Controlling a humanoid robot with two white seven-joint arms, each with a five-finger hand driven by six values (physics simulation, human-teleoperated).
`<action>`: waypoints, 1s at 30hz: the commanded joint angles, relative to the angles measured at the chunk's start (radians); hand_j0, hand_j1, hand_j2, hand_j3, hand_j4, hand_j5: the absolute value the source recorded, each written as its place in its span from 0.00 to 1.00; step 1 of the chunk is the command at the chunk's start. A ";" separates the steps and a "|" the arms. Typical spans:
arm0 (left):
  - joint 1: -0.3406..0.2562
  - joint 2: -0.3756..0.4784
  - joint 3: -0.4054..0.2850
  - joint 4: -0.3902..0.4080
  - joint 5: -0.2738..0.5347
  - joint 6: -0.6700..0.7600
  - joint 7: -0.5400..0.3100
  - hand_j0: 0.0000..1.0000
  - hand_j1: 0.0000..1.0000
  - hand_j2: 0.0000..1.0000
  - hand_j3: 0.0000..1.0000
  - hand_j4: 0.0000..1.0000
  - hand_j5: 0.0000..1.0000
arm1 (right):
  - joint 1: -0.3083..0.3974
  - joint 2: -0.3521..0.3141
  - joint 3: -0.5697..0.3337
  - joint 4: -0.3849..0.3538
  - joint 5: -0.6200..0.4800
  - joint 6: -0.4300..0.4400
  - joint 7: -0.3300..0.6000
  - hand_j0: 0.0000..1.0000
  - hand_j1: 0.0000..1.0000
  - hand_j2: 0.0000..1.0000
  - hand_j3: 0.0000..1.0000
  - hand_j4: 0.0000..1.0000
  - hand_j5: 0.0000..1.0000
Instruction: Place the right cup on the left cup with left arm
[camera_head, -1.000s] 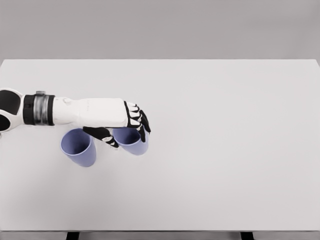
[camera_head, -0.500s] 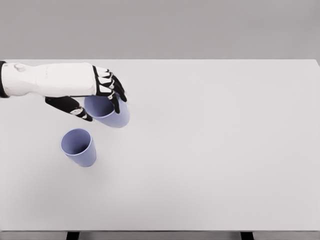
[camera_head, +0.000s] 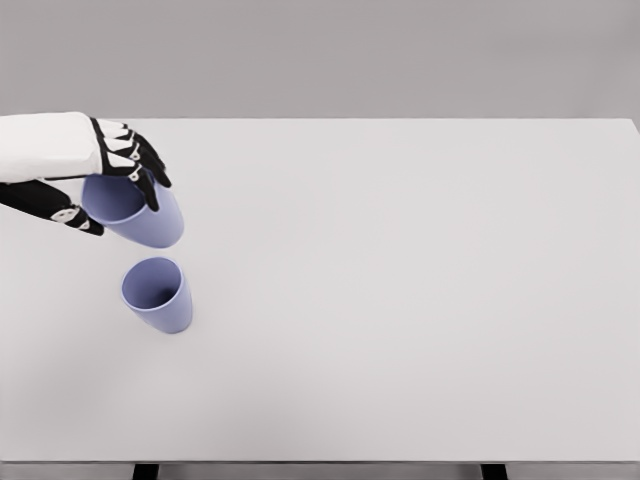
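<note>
Landmark: left cup (camera_head: 157, 294), standing upright and mouth-up on the white table (camera_head: 420, 300), near its left side.
Left hand (camera_head: 100, 180): enters from the picture's left edge; thumb under and fingers (camera_head: 140, 165) over the rim, wrapped around the right cup (camera_head: 140, 212).
Right cup: held clear of the table, up and slightly left of the left cup in the head view; mouth tilted toward the camera, base pointing away and down. A gap shows between the two cups, no contact.
Right arm: not visible.
Step in hand (judgement): carry phase, cup lifted and positioned roughly over the left cup, not yet stacked.
Next move calls for (judgement): bring the held cup's base directly above the left cup's mouth, level it upright, then lower it straight in before letting the fingers release.
Risk (judgement): if the tilt stays, the base may catch the left cup's rim and tip it over.
</note>
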 joint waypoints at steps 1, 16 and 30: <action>0.000 0.015 -0.001 0.000 0.025 0.004 0.000 0.54 0.54 0.54 0.54 0.54 0.54 | 0.000 0.000 0.000 0.000 0.000 0.000 0.000 1.00 1.00 1.00 1.00 1.00 1.00; 0.061 0.063 -0.015 0.000 0.054 0.004 0.000 0.54 0.54 0.54 0.54 0.54 0.54 | -0.002 0.000 0.000 0.000 0.000 0.000 0.000 1.00 1.00 1.00 1.00 1.00 1.00; 0.098 0.059 -0.015 0.000 0.052 0.004 0.000 0.54 0.54 0.54 0.54 0.54 0.54 | -0.002 0.000 0.000 0.000 0.000 0.000 0.000 1.00 1.00 1.00 1.00 1.00 1.00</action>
